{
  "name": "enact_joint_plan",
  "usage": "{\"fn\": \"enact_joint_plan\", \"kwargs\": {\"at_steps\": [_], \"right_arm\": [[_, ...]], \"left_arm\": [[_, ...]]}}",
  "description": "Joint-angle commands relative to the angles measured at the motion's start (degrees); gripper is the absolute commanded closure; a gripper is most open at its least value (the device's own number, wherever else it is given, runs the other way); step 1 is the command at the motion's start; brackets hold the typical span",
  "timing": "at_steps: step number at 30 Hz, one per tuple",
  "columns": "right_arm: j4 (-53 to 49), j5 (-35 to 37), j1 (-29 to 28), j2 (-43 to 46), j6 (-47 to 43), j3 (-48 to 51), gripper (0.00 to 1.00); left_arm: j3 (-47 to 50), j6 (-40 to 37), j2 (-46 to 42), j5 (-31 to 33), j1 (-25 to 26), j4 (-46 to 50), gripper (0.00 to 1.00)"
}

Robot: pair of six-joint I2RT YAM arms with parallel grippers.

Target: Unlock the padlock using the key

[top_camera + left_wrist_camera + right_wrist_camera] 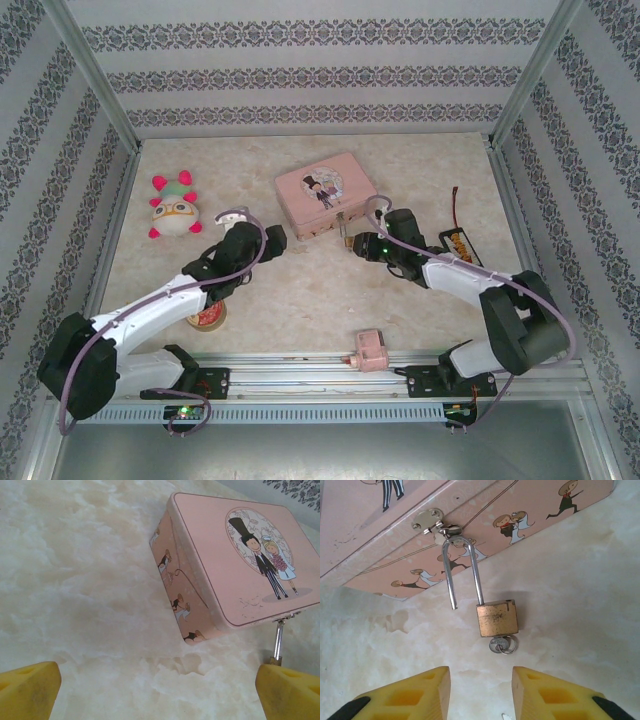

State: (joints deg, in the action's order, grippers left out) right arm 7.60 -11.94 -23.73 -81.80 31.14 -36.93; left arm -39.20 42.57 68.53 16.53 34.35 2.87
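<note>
The brass padlock [497,618] hangs by its silver shackle [476,575] from the hasp of the pink tin box [365,525]. The shackle stands open, with its free leg out of the body. The key [498,644], with a small ring, sits in the keyhole at the padlock's bottom. My right gripper [480,680] is open just in front of the key, apart from it, with nothing between its yellow fingers. My left gripper [157,677] is open wide beside the box's [240,565] left corner, over bare table. In the top view the padlock [345,238] lies between the left gripper [277,240] and the right gripper [358,246].
A plush toy [172,210] lies at the back left. A tape roll [208,318] sits under the left arm. A small pink block [370,350] rests at the near edge. A yellow and black part with red wire [458,238] lies at the right. Patterned walls enclose the table.
</note>
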Motion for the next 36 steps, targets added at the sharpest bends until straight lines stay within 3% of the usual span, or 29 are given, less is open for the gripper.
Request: {"fn": "enact_joint_plan", "kwargs": {"at_steps": [1, 7, 21, 36], "right_arm": [[-4.34, 0.08, 0.83, -0.19, -1.71, -2.16, 0.62], [-7.36, -0.45, 0.96, -6.44, -3.75, -7.27, 0.61], [-8.56, -0.98, 0.96, -17.63, -6.86, -15.90, 0.57], [-10.30, -0.37, 0.96, -22.92, -8.02, -19.53, 0.56]], "left_arm": [[-2.90, -2.10, 1.69, -1.14, -1.20, 0.97, 0.01], [-7.12, -1.88, 7.41, -3.41, -2.33, -0.93, 0.01], [-26.10, 0.66, 30.25, -5.88, -3.87, 7.44, 0.01], [-28.31, 0.32, 35.55, -2.83, -5.51, 11.66, 0.01]]}}
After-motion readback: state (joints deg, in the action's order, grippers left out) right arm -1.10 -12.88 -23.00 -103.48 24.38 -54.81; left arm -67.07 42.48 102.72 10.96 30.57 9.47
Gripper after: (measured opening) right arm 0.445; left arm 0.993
